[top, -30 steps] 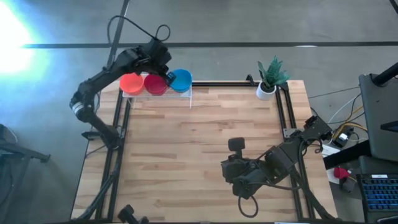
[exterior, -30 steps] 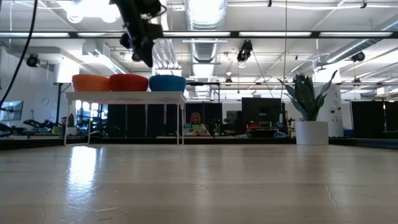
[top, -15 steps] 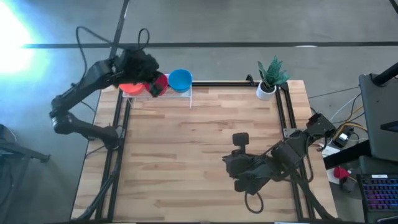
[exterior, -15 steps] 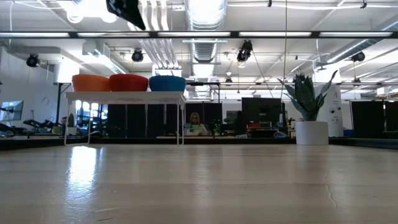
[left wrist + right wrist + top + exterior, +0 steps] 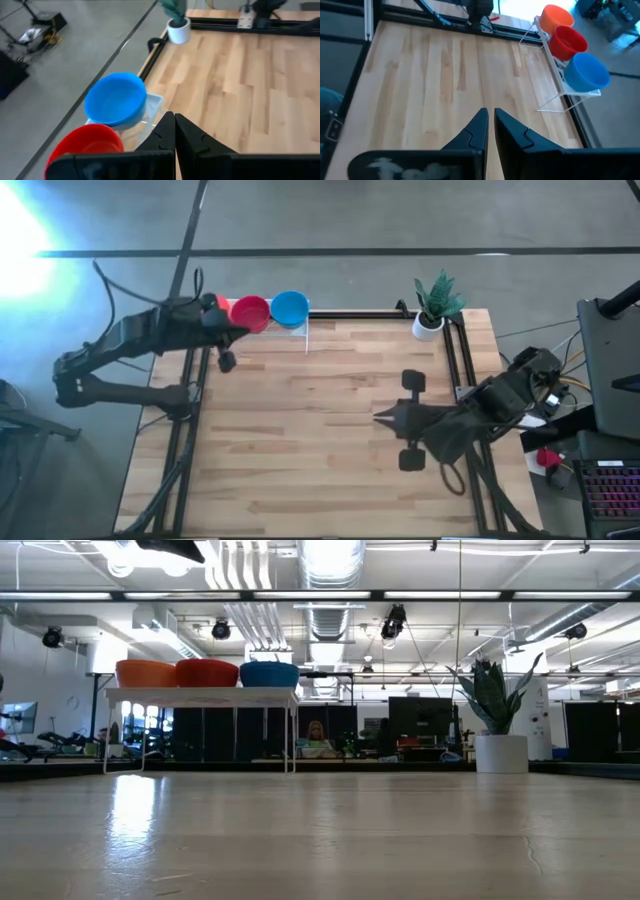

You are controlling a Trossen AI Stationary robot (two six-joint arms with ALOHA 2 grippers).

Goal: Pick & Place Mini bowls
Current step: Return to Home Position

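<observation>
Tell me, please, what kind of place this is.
Probably a robotics lab in a large industrial hall: exposed ceiling ducts, long strip lights, and a light wooden worktable framed by black metal rails.

From my feed I see a pale wooden plank tabletop [image 5: 320, 430] standing on a grey concrete floor [image 5: 400, 220], with bright glare [image 5: 15, 230] washing in at one corner. Beyond it, long ceiling strip lights [image 5: 420, 595] and silver ducts [image 5: 325, 560] run over dark workstations [image 5: 420, 720].
</observation>
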